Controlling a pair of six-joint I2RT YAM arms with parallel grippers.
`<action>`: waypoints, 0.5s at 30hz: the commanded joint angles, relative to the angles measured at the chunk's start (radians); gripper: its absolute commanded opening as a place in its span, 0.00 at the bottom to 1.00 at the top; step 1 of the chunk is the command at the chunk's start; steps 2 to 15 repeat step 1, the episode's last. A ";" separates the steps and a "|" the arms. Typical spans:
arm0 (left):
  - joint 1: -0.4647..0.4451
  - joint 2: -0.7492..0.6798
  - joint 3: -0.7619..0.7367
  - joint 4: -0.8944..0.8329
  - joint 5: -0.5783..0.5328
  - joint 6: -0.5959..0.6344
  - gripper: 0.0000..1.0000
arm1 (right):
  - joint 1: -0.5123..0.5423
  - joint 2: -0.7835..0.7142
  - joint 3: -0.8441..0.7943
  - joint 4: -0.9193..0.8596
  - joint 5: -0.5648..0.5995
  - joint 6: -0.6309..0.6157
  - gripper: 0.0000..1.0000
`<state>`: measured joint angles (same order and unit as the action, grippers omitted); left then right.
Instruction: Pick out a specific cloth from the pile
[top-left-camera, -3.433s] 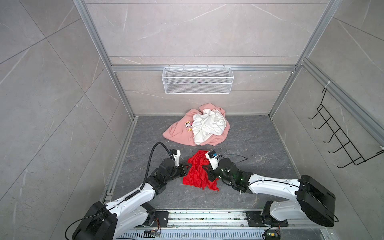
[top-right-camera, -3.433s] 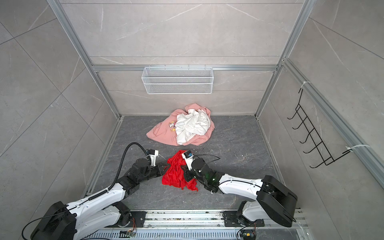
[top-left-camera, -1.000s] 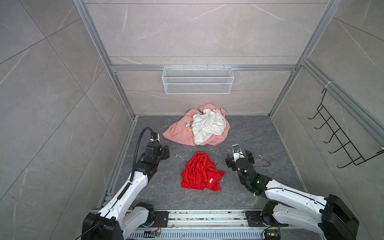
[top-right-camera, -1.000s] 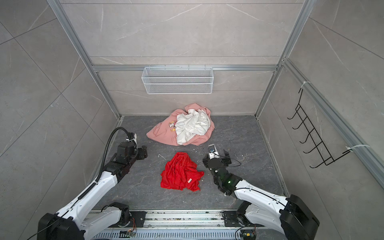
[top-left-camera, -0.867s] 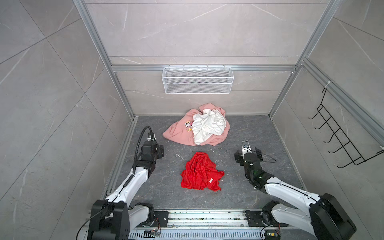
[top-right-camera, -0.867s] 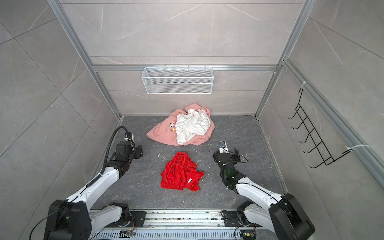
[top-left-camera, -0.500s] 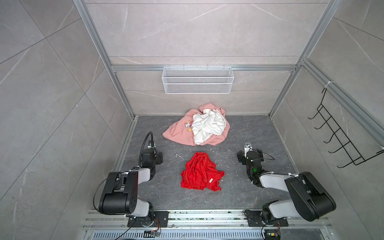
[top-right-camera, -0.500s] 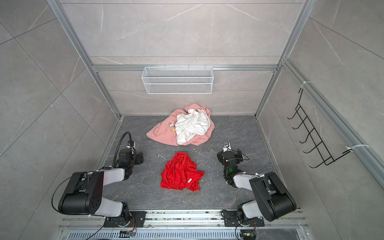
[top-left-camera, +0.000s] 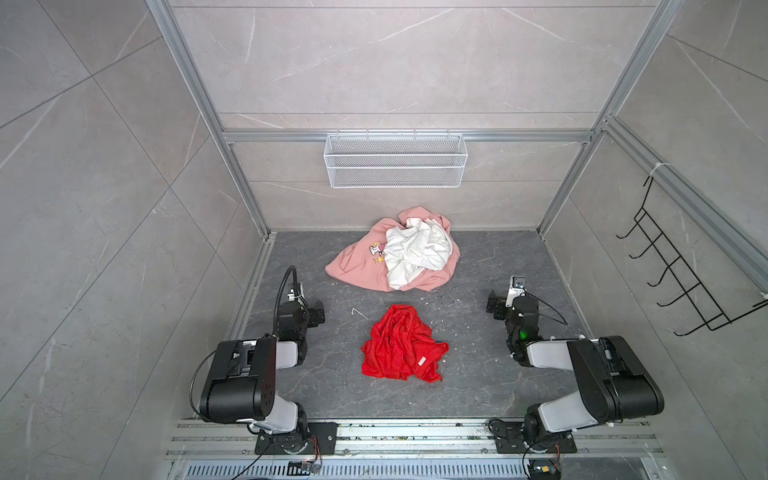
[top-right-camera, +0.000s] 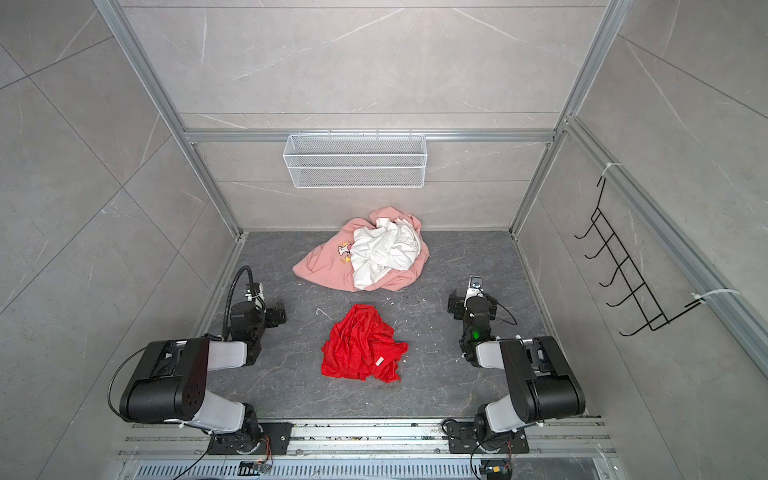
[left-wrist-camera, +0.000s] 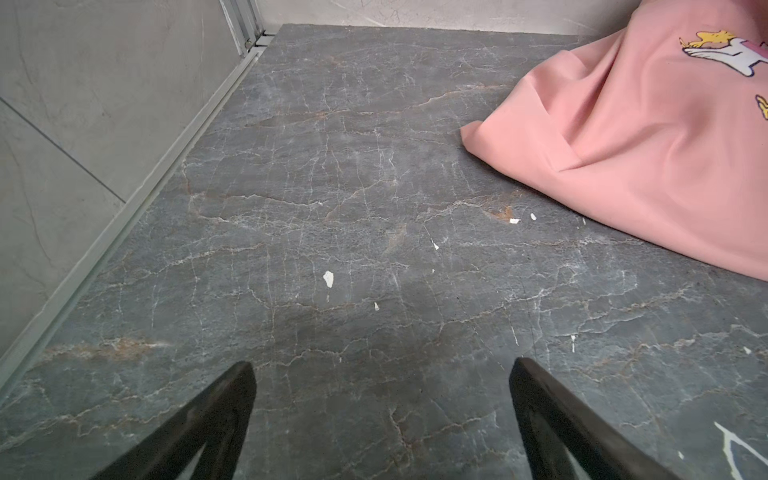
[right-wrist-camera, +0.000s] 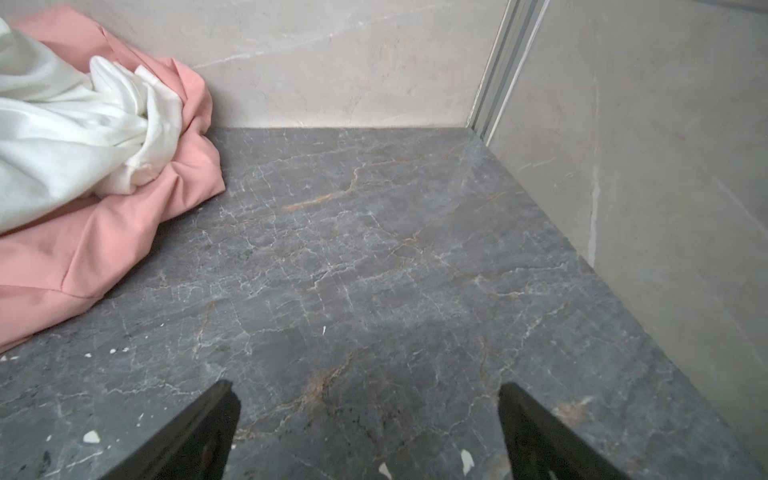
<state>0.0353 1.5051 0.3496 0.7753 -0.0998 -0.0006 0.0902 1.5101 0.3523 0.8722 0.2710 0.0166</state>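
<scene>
**Position of the task item.** The red cloth (top-left-camera: 401, 349) lies crumpled on the bench (top-left-camera: 490, 386) at the near middle, well apart from the pile (top-left-camera: 395, 257) by the back wall. The pile shows a pink garment (top-left-camera: 353, 270) with a white garment (top-left-camera: 419, 249) heaped on top. With the red cloth lying alone and clear of the others, the separation is judged complete.

**Arms.** Both arms sit folded at the sides, one on either side of the red cloth and touching neither it nor the pile. This is judged a parked posture. The left fingers (left-wrist-camera: 216, 411) are spread wide and empty over bare bench. The right fingers (right-wrist-camera: 199, 428) are likewise released and hold nothing.

**Limits of view.**
- Neither wrist view shows the red cloth.
- Each wrist view catches only an edge of the pile, and the finger bases are cut off.
- A small white tag (top-left-camera: 421, 361) shows on the red cloth; any print on it is unreadable.
- What lies beneath the pink garment cannot be seen.
</scene>
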 joint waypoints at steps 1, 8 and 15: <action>0.006 -0.003 0.017 0.063 0.012 -0.009 1.00 | -0.001 0.015 -0.016 0.075 -0.059 0.028 1.00; 0.006 -0.003 0.017 0.063 0.012 -0.009 1.00 | -0.001 0.015 -0.016 0.075 -0.059 0.028 1.00; 0.006 -0.003 0.017 0.063 0.012 -0.009 1.00 | -0.001 0.015 -0.016 0.075 -0.059 0.028 1.00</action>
